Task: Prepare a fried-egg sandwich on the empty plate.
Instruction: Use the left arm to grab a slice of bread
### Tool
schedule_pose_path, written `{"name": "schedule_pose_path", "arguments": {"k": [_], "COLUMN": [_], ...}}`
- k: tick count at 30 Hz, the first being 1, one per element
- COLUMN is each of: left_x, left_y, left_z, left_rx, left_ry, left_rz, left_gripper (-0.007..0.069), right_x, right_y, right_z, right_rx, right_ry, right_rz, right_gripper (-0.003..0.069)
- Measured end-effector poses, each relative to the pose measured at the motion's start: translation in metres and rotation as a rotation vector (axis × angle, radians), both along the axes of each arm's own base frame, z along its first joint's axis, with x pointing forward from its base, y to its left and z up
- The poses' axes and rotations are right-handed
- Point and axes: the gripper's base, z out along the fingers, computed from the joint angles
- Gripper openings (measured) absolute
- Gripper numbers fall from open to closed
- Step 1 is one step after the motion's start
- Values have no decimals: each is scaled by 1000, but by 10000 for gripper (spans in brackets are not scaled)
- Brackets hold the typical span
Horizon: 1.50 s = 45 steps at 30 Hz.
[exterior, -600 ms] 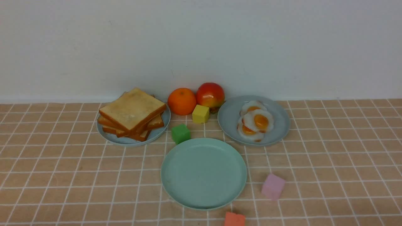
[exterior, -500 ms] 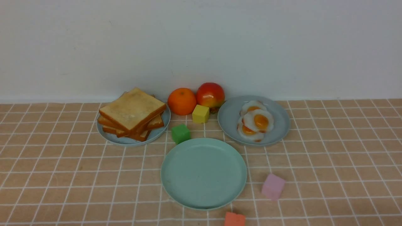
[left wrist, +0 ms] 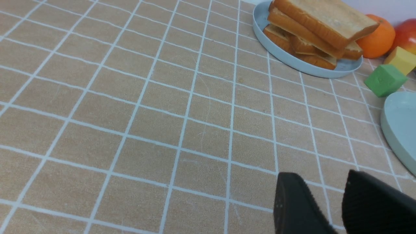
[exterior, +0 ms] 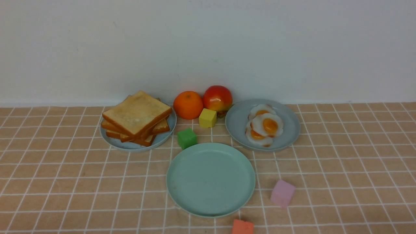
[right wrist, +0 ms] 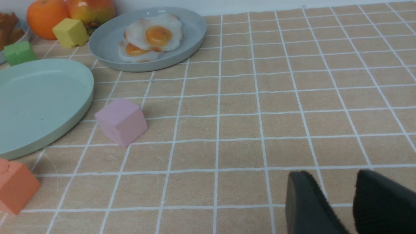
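The empty plate, pale mint green, lies bare at the table's centre front; its rim also shows in the left wrist view and the right wrist view. A stack of toast slices sits on a grey-blue plate at the back left. Fried eggs lie on another grey-blue plate at the back right. No fried-egg sandwich is in view. My left gripper hangs open over bare cloth, well short of the toast. My right gripper is open too, far from the eggs. Neither arm shows in the front view.
An orange and an apple stand by the wall between the two grey-blue plates. A yellow cube and a green cube sit just behind the mint plate. A pink cube and an orange-red cube lie at its front right.
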Motion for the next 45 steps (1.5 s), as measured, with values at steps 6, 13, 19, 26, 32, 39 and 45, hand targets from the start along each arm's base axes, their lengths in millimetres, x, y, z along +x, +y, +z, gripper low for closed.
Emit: {"name": "schedule_pose_path", "arguments": {"k": [6,13,19,26,32,39,45], "left_x": [3,4,-2,8,47,137,228], "left_y": [-2,2,-3,-16,-46,-73,-90], "left_z": [12,34,62,116,140,148,125], "left_rx": [-186,-627,-546,-198,70,165,318], "left_ry": [-134,-365,-340,-88,263,432,520], "left_rz": [25,98,34,-145,-521,-564,-549], "left_gripper": [238,238,92,-13,-13,-13,-4], "right_x": [0,0,1,4,3,-8,-2], "right_y": [0,0,0,2,2,20,22], "right_z": [0,0,1,16,30,115,169], "right_rx": [0,0,-5,395,646,300,45], "right_ry": [0,0,-23,-166,-220,43,252], "right_rz": [0,0,-2,-58,-75,178,276], "right_gripper": [239,239,239,239,227,92,3]}}
